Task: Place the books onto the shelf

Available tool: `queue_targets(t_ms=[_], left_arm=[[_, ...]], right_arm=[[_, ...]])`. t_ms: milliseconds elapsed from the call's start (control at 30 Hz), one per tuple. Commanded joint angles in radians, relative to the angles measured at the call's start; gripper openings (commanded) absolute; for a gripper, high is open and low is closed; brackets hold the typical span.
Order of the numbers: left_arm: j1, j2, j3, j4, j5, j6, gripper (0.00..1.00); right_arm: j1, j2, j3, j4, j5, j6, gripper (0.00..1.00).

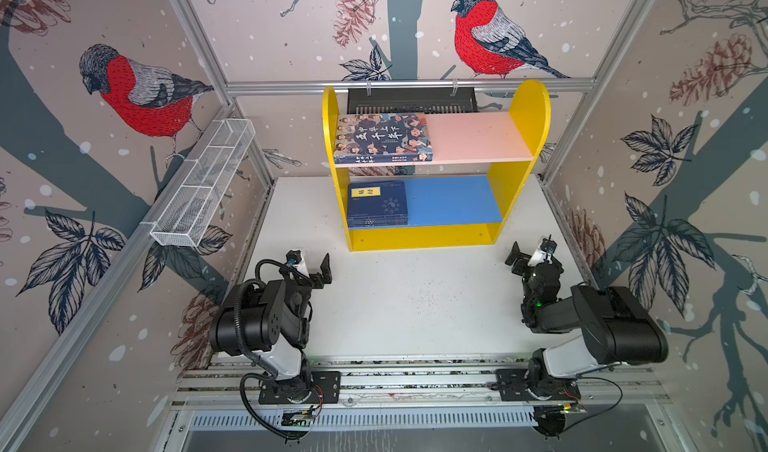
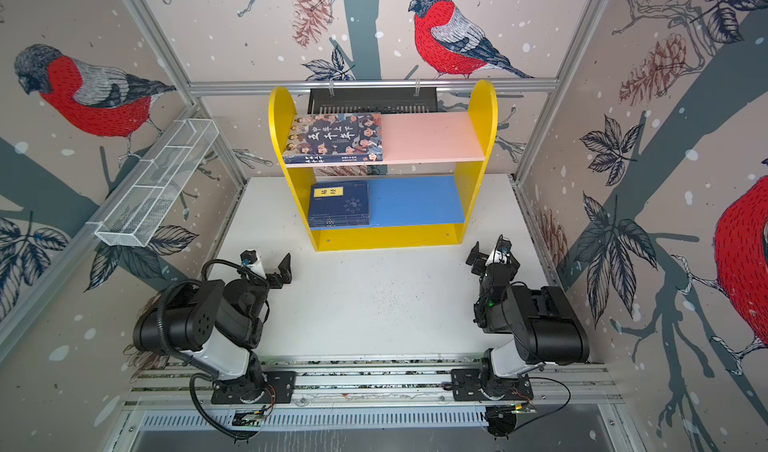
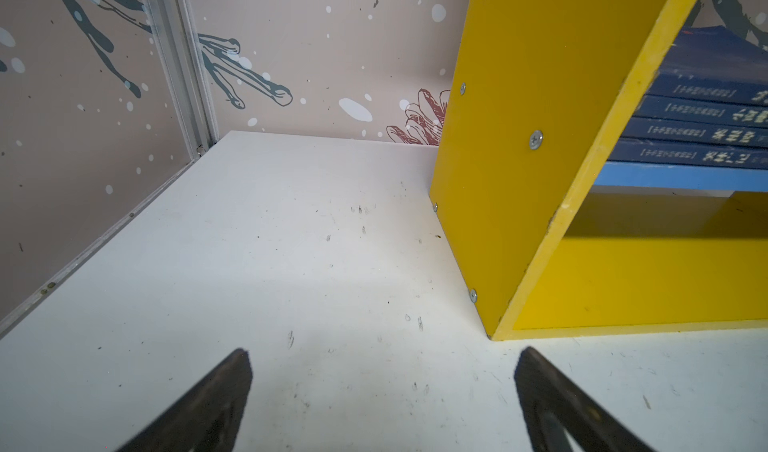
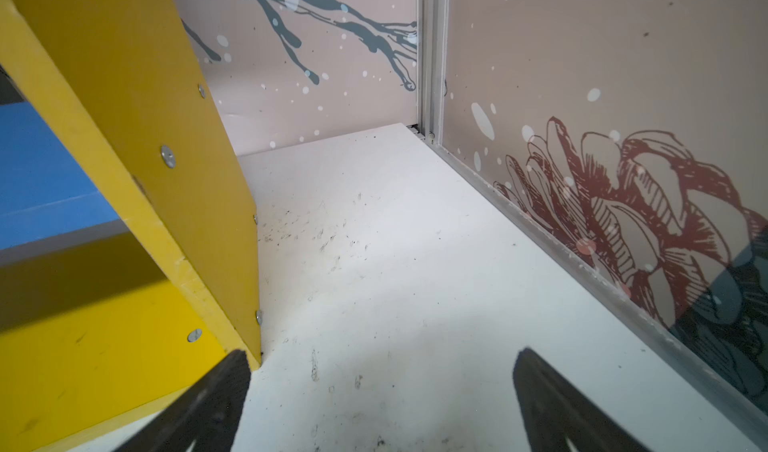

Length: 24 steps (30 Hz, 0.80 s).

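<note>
Bird-print walls (image 1: 291,34), white desk (image 1: 415,304). In both top views the big book (image 1: 384,136) lies on the shelf (image 1: 519,109), on its pink board (image 1: 478,136); navy books (image 1: 378,204) are stacked on the blue board (image 1: 453,198). Left wrist: left claw (image 3: 386,356) spread, empty, near the shelf side. Right wrist: right claw (image 4: 380,356) spread, empty, near the shelf corner; if I swing inward I could knock it.

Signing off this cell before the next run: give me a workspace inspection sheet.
Surface: white table, scuffed, bears only the shelf.
Job's things: large book flat on pink board; four navy books stacked on blue board.
Clutter: nothing seen.
Grippers: left gripper and right gripper open, empty, over the table.
Cables: black hose looping at left base; thin wire at right base.
Surroundings: wire basket, black tray, bird-print walls.
</note>
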Motion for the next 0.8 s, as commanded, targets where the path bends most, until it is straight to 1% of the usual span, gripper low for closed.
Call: queue_targets(t_ms=[0, 33, 100, 133, 200, 233, 767], left_arm=[[0.001, -0.008, 0.009, 0.158, -0.055, -0.009, 0.99], [0.001, -0.013, 0.012, 0.146, -0.086, -0.02, 0.99], [0.001, -0.025, 0.023, 0.106, -0.151, -0.047, 0.99], [0.001, -0.028, 0.033, 0.087, -0.149, -0.046, 0.99], [0.001, -0.031, 0.039, 0.069, -0.148, -0.041, 0.99], [0.0, -0.03, 0.039, 0.069, -0.148, -0.042, 0.99], [-0.001, -0.031, 0.038, 0.068, -0.148, -0.042, 0.99]], right_arm=[[0.006, 0.017, 0.026, 0.029, -0.025, -0.05, 1.0], [0.009, 0.023, 0.023, 0.046, -0.025, -0.057, 1.0], [0.018, 0.005, 0.045, -0.026, -0.008, -0.058, 1.0], [0.018, -0.005, 0.051, -0.055, -0.012, -0.054, 1.0], [0.021, 0.004, 0.042, -0.021, -0.004, -0.06, 1.0], [0.019, -0.002, 0.05, -0.048, -0.008, -0.056, 1.0], [0.012, -0.003, 0.047, -0.043, -0.024, -0.054, 1.0]])
